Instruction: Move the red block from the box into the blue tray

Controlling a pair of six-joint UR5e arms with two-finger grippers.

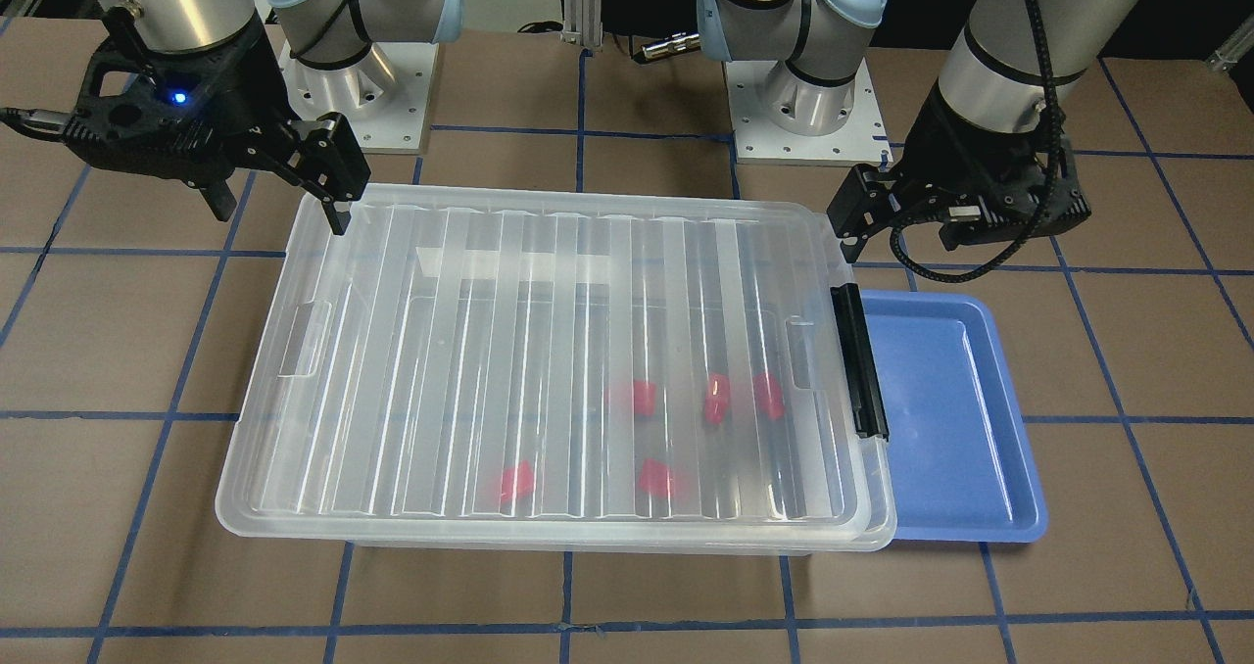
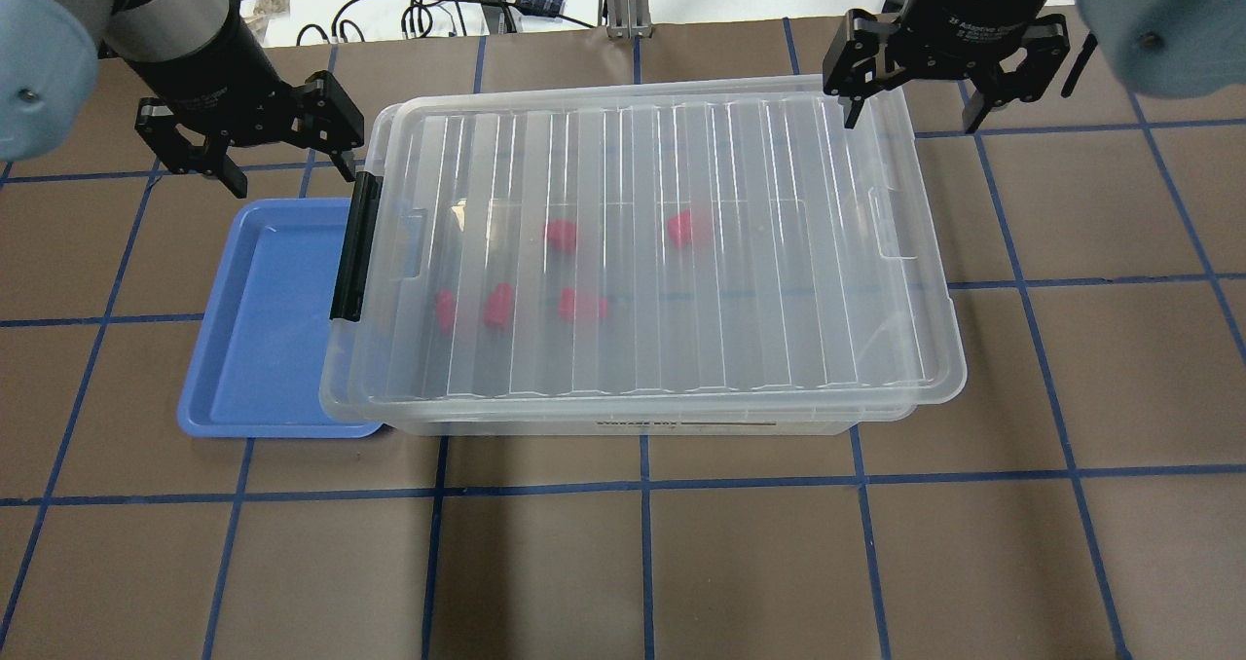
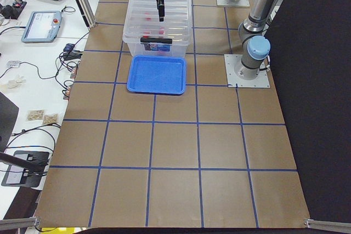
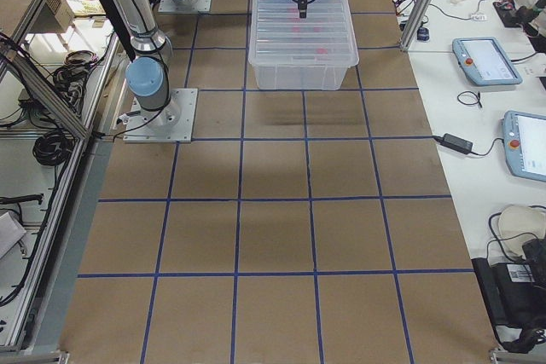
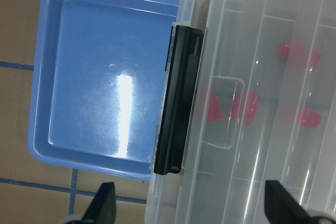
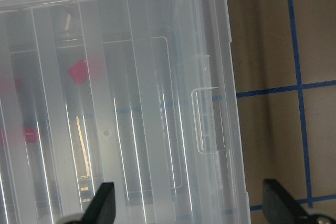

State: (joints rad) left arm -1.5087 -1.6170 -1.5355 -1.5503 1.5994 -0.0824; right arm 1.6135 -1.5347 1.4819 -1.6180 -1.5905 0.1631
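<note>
The clear box (image 2: 779,251) stands mid-table with its ribbed lid on. A black latch bar (image 2: 353,246) is at its short end next to the blue tray (image 2: 263,329), which is empty. Several red blocks lie inside the box under the lid, one of them (image 2: 560,235) near the middle; they also show in the front view (image 1: 716,397). My left gripper (image 2: 292,175) is open and empty, hovering above the tray's far end and the latch corner. My right gripper (image 2: 911,123) is open and empty over the box's far corner at the other end.
The brown table with its blue tape grid (image 2: 642,563) lies all around the box. The arm bases (image 1: 798,106) stand behind the box. Cables and tablets (image 3: 41,26) lie off the table's side opposite the arm bases.
</note>
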